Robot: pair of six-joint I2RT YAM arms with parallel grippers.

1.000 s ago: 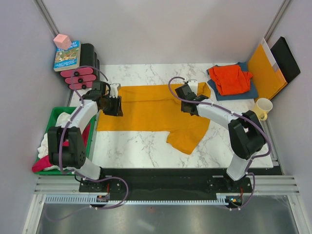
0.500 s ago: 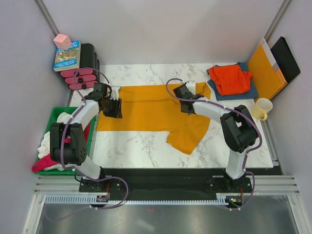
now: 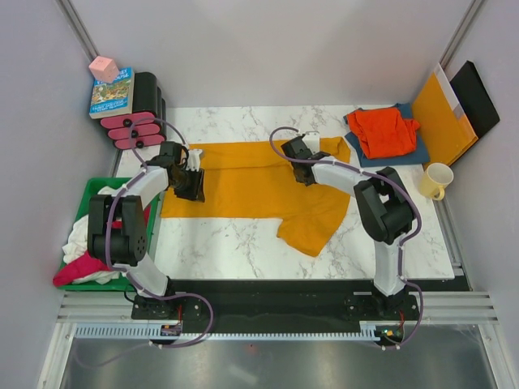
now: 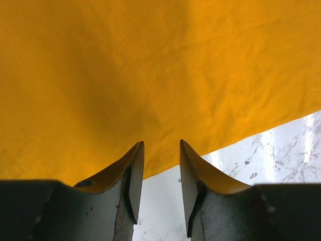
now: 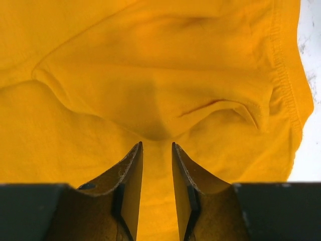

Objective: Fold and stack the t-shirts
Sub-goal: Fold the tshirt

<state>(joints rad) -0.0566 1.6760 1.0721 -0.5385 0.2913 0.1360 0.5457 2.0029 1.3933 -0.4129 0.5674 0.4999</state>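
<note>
The mustard-yellow t-shirt (image 3: 251,182) lies spread across the marble table (image 3: 243,243), one sleeve hanging toward the front right. My left gripper (image 3: 191,180) is open at its left hem; in the left wrist view (image 4: 160,143) the jaws straddle the cloth edge (image 4: 150,75) over bare marble. My right gripper (image 3: 302,166) is open over the shirt's far right part; in the right wrist view (image 5: 156,144) wrinkled cloth (image 5: 150,90) lies under the narrow gap. A red-orange t-shirt (image 3: 383,130) lies folded on a dark blue one (image 3: 409,154) at the back right. White (image 3: 81,235) and magenta (image 3: 77,271) cloth sit in the bin.
A green bin (image 3: 89,188) stands off the table's left edge. A stiff orange-yellow folder (image 3: 442,117) and a black board (image 3: 477,97) lean at the back right, with a cream mug (image 3: 436,180) in front. A book (image 3: 112,93), a pink cube (image 3: 104,69) and a black rack (image 3: 134,130) stand at the back left.
My right gripper has moved left and toward the back over the yellow shirt. My left gripper has shifted only slightly. The shirt lies as before.
</note>
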